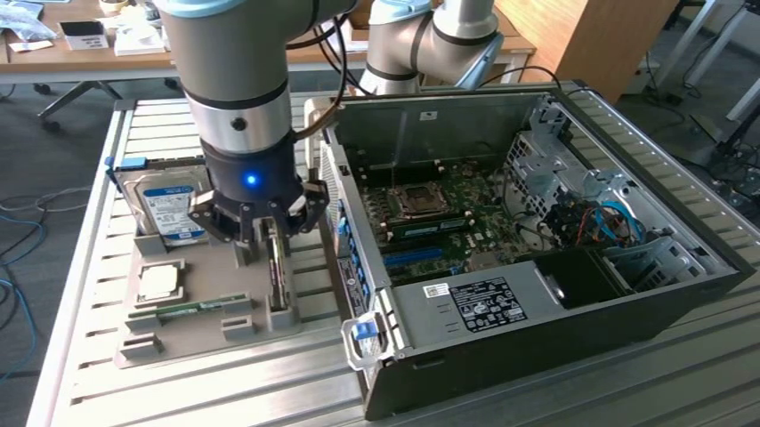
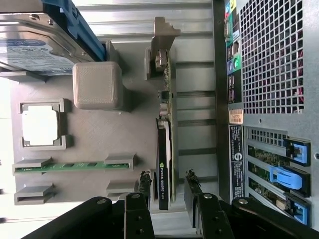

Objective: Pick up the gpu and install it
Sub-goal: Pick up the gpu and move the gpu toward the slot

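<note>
Fingers (image 2: 144,185) of the gripper (image 2: 168,184) stand apart, one on each side of the gpu (image 2: 165,149), clamped on nothing. The gpu stands on edge in a slot of the grey tray (image 2: 94,134), directly under the gripper. It is just to the exterior view's left of the open computer case (image 1: 511,351), with a hard drive (image 1: 166,209) farther left.

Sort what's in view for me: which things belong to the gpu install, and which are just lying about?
For the job:
- gpu, standing on edge in the grey tray
- gripper, open, straddling the gpu
- open computer case

Lying about, on the same tray:
- hard drive
- CPU chip
- RAM stick
</note>
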Robot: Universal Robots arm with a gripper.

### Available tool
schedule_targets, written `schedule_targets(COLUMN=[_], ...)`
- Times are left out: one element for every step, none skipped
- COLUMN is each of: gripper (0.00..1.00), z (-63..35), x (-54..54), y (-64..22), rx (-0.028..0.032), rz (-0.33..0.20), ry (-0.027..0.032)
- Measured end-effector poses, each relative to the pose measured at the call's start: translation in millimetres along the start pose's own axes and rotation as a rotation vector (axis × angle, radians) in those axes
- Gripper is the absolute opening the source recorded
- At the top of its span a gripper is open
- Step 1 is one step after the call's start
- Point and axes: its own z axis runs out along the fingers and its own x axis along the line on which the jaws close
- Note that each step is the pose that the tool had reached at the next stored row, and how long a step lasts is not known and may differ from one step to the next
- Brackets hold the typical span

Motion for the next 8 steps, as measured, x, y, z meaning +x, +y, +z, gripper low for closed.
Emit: schedule_targets(gripper=[0.42,0.42,0.42,0.42,0.42,0.42,0.42,0.42], z=[1.0,1.9,2.6,3.2,3.7,4.2,4.6,5.0], x=[0.0,0.0,0.1,0.2,0.3,0.2,0.3,0.3], y=[0.1,0.1,0.4,0.8,1.3,1.8,2.3,2.9], rx=[0.0,0.0,0.0001,0.0001,0.0001,-0.0001,-0.0002,-0.0002], rz=[0.0,0.0,0.0,0.0,0.0,0.0,0.0,0.0], ry=[0.0,0.0,0.0,0.0001,0.0,0.0001,0.0,0.0])
